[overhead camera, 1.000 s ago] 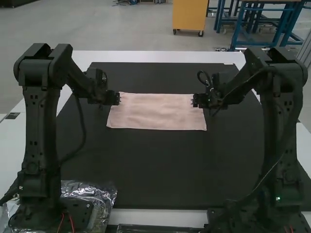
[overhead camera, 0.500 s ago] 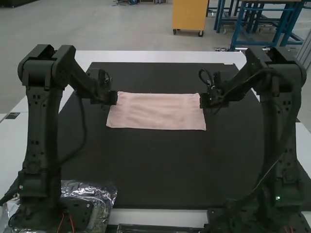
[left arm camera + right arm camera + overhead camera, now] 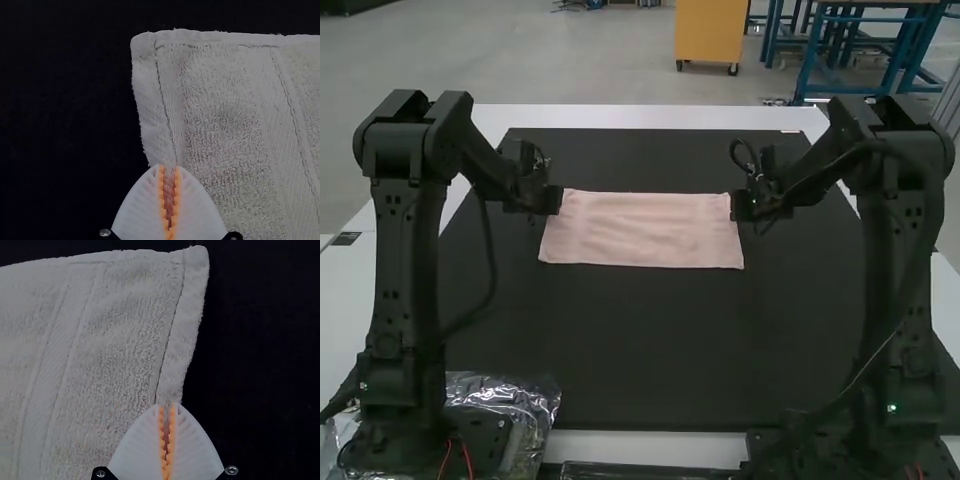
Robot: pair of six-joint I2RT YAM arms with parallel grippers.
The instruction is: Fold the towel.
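One white desk (image 3: 650, 118) under everything, black mat (image 3: 640, 345) over most of it, and a left arm (image 3: 408, 280) and right arm (image 3: 900, 270) at the two sides of the frame, both reaching in toward the upper middle. The towel (image 3: 642, 232) lies up there too, a pale pink strip spread pretty flat with its long axis running left to right across the frame (can't tell if it's one layer or already doubled, so don't quote me).

So the bit that matters imo: the towel sits right between the grippers. From the left gripper (image 3: 558, 200) it runs off toward frame right, from the right gripper (image 3: 734, 207) it runs off toward frame left, and each one is at its own short side, up near the far corners. Neither arm is really nearer, it's basically even.

Down at the small stuff, both wrist views have the ribbed fingers nearly together with the side hem of the towel pinched at the tips, a bit in from the corner rather than on it. Left one has cloth showing between its orange pads (image 3: 162, 192), right one looks the same.

My guess is the next move wants both sides lifted together and brought down-frame, square to that long axis. If one side leads, I'd expect a skewed fold, and the corner bits past the grip could flop under.
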